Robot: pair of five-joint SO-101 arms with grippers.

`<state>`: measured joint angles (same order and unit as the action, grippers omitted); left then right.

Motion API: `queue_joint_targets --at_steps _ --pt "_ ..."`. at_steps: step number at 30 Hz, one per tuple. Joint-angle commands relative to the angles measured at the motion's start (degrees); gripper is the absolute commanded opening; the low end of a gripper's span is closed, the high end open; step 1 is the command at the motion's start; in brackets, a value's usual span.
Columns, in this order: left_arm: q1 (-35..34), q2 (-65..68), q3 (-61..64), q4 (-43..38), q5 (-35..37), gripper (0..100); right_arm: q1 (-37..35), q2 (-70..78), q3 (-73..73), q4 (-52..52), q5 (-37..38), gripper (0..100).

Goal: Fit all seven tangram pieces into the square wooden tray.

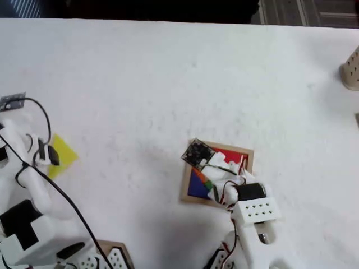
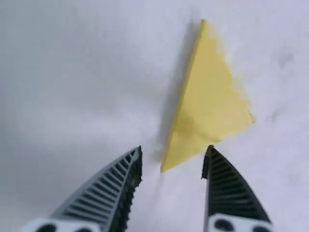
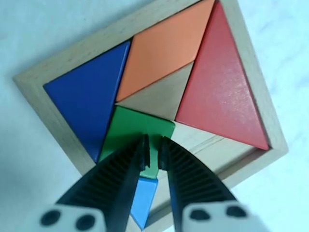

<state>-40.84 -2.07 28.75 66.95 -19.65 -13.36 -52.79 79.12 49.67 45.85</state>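
Looking at a plain white counter (image 1: 168, 73), dark room behind; square wooden tray (image 3: 72, 59) sits by the right arm; right end effector (image 3: 153, 142) pinched almost closed, tips over the green square (image 3: 130, 125) in the tray; left end effector (image 2: 175, 152) spread wide, gripping nothing, straddling a corner of the yellow triangle (image 2: 207, 96), well apart from the tray.

Bright diffuse light washing out the white surface (image 1: 168, 73), a soft shadow hugging one edge of the yellow piece (image 2: 210, 96), a faint sheen lying on the red piece (image 3: 222, 92)
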Motion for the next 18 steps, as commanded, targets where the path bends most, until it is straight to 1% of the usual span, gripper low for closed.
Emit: queue_joint_targets --at_steps 1,3,6,7,18 --pt "4.53 -3.74 -3.16 -1.76 0.44 22 -0.22 0.22 0.0 0.75 0.62 4.5" --pt "6.55 -3.12 -3.16 -2.99 0.0 23 -0.22 0.22 0.0 0.75 0.44 4.5" --pt "8.66 -1.45 -3.16 -3.16 0.09 31 -0.22 0.22 0.0 0.75 0.44 4.5" --pt "8.75 -0.66 -3.6 -3.34 0.44 33 -0.22 0.22 0.0 0.75 0.44 4.5" --pt "9.01 11.38 -3.78 -14.33 -0.62 31 -0.22 0.22 0.0 0.75 0.62 4.5"
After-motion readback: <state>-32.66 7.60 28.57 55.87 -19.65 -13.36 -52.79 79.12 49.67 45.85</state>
